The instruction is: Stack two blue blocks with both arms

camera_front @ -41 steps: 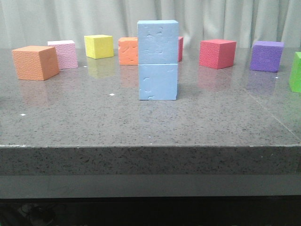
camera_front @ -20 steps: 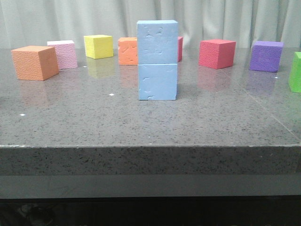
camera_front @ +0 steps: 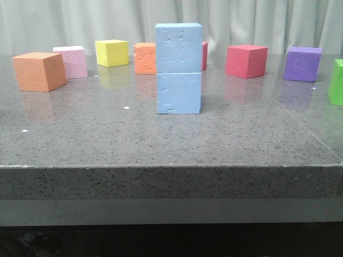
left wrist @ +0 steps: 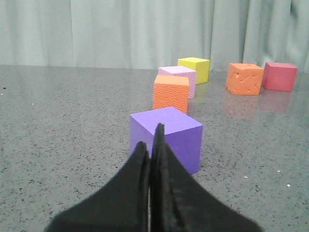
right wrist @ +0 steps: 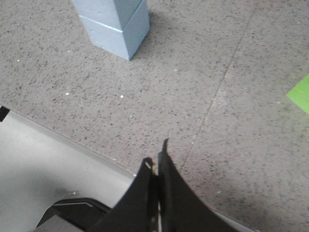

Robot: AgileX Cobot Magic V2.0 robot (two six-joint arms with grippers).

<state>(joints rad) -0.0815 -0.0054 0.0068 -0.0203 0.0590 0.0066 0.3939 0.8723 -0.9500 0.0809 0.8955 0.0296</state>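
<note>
The two light blue blocks stand stacked in the middle of the table, the upper block (camera_front: pixel 179 48) squarely on the lower block (camera_front: pixel 179 93). The stack also shows in the right wrist view (right wrist: pixel 108 37), some way from my right gripper (right wrist: pixel 156 151), which is shut and empty over the table's front edge. My left gripper (left wrist: pixel 150 134) is shut and empty, just short of a purple cube (left wrist: pixel 183 145). Neither gripper shows in the front view. Nothing touches the stack.
Other cubes stand along the back of the grey stone table (camera_front: pixel 107 139): orange (camera_front: pixel 38 71), pink (camera_front: pixel 72 61), yellow (camera_front: pixel 111 52), orange puzzle-cut (camera_front: pixel 144 58), red (camera_front: pixel 246 60), purple (camera_front: pixel 303 63), and green (camera_front: pixel 336 81) at the right edge.
</note>
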